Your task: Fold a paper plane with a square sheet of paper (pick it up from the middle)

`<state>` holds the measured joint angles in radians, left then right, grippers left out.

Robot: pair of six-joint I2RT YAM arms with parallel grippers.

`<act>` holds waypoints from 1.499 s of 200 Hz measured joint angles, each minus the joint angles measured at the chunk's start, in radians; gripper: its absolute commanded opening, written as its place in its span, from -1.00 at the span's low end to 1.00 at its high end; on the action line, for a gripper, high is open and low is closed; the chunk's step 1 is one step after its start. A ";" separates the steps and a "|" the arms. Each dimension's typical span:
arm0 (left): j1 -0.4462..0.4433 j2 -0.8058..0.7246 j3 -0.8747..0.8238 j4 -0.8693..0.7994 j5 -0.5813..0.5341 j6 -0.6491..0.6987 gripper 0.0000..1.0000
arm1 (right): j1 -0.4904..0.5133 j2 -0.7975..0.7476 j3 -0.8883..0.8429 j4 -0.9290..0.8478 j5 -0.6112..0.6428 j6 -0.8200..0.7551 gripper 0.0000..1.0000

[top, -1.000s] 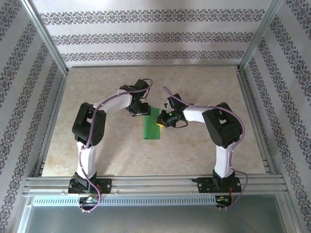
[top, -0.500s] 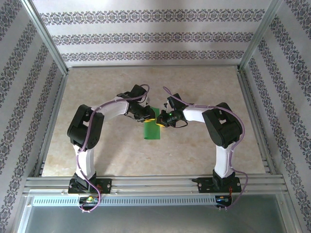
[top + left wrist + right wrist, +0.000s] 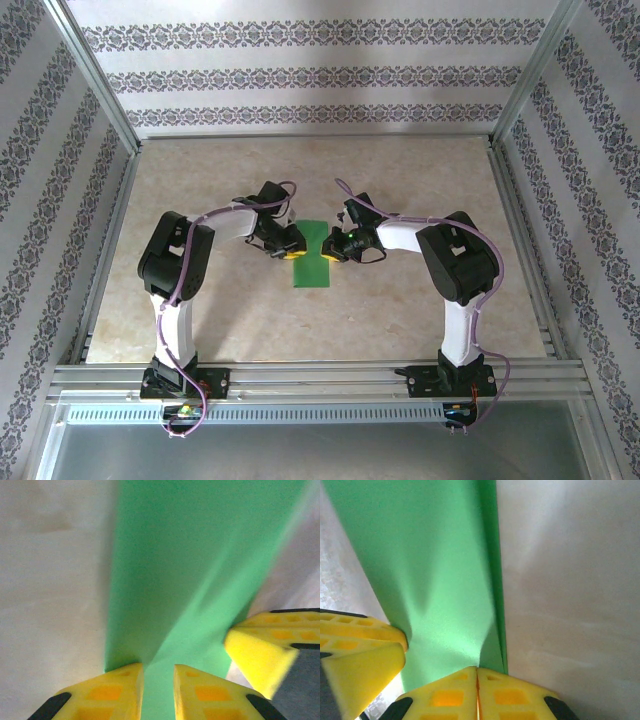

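From above, the green paper (image 3: pixel 312 265) lies on the pale marbled table (image 3: pixel 420 180) as a long folded strip, right between the two arms. The left pincer (image 3: pixel 291 251) sits at the strip's left edge and the right pincer (image 3: pixel 330 252) at its right edge, facing each other across the far half of the strip. The near end of the paper reaches out past both of them towards the arm bases. From up here I cannot make out how either pair of jaws stands.

The left wrist camera looks along the paper (image 3: pixel 200 555), which runs straight away from the left pincer (image 3: pixel 158 668) and fans wider ahead of it. The two yellow fingers stand a narrow gap apart and green shows in that gap. A crease starts just in front of the tips and slants off to the right. Whether the fingers actually press on the paper, I cannot tell. To the right of this pincer one yellow finger (image 3: pixel 255 650) of the other arm touches the paper's edge. Bare table (image 3: pixel 55 580) lies to the left.

At the right wrist, the right pincer (image 3: pixel 477 669) has its fingers closed flat together, nipping the folded right edge of the paper (image 3: pixel 435 580). The paper rises slightly ahead of the tips. Off to its left a yellow finger (image 3: pixel 365 655) of the left arm meets the opposite edge. Table (image 3: pixel 570 580) shows to the right.
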<state>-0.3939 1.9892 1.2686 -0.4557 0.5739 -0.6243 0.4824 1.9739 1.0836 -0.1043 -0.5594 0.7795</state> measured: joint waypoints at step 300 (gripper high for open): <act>0.072 -0.156 -0.255 0.096 0.106 0.034 -0.53 | 0.007 -0.002 -0.006 0.008 0.009 -0.001 -0.80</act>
<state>-0.3214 1.8332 1.0134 -0.3599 0.6800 -0.5903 0.4892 1.9720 1.0771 -0.0967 -0.5507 0.7788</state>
